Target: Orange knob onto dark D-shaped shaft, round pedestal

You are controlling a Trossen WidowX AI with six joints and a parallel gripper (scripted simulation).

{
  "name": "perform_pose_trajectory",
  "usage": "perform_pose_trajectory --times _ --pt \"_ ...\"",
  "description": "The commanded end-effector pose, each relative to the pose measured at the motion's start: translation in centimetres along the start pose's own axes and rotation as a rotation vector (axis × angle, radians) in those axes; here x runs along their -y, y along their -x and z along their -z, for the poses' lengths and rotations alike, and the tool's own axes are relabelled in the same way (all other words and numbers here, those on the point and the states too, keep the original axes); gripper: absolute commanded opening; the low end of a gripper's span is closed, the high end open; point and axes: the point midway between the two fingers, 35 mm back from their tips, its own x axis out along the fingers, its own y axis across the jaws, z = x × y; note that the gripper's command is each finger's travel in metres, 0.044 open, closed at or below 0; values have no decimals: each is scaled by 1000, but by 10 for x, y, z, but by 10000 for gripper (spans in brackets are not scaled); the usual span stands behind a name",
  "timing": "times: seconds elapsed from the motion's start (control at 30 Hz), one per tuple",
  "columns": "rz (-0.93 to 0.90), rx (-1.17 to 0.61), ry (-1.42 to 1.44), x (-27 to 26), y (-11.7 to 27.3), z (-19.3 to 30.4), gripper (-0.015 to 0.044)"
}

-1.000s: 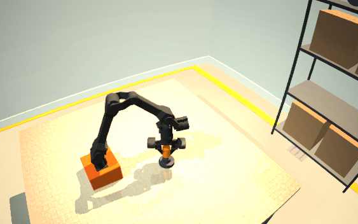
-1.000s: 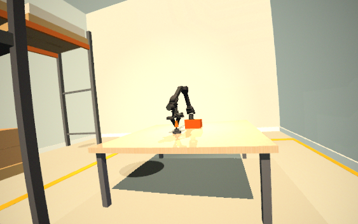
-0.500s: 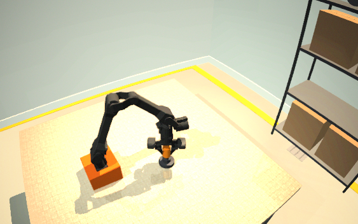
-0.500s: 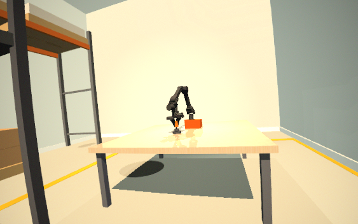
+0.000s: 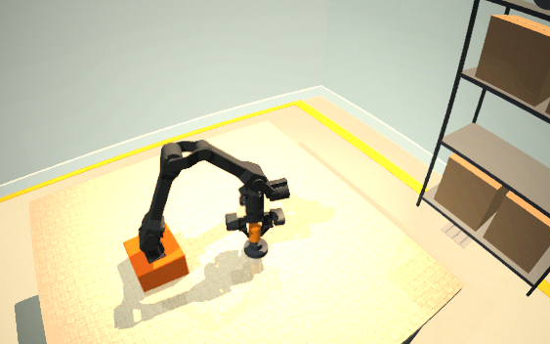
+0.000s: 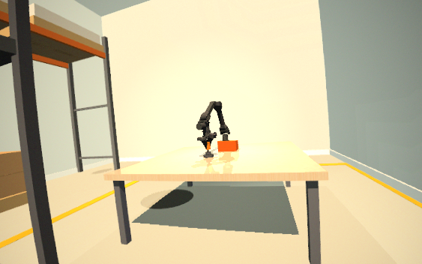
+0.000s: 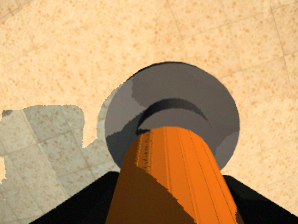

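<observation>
Orange knob (image 5: 254, 233) (image 6: 208, 145) (image 7: 172, 170) gripped upright above the round pedestal (image 5: 256, 249) (image 6: 208, 155) (image 7: 175, 82).

From my station I see the gripper (image 5: 255, 230) (image 6: 208, 143) (image 7: 169, 183) pointing down with its fingers closed on the knob, one on each side of it; the knob's lower end sticks out below the fingertips. In the top view a dark stretch shows between the knob's lower end and the pedestal's broad disc, so I read the knob as not down on the disc. My wrist view looks along the knob, which covers the near part of the disc; I cannot tell how the hole and the shaft's flat side line up. The pedestal stands on the wooden table (image 5: 360, 274) (image 6: 216, 176) (image 7: 55, 45), apart from the orange base block (image 5: 164, 276) (image 6: 228, 145) under my black arm (image 5: 226, 163) (image 6: 211, 109).
</observation>
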Motion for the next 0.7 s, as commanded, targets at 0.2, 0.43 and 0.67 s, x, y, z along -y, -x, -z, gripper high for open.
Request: perform_pose_trajectory --times 0.2,0.43,0.67 --pt "6 -1 40 4 -3 0 0" --pt "6 -1 40 4 -4 0 0" --pt "6 -1 40 3 1 0 0"
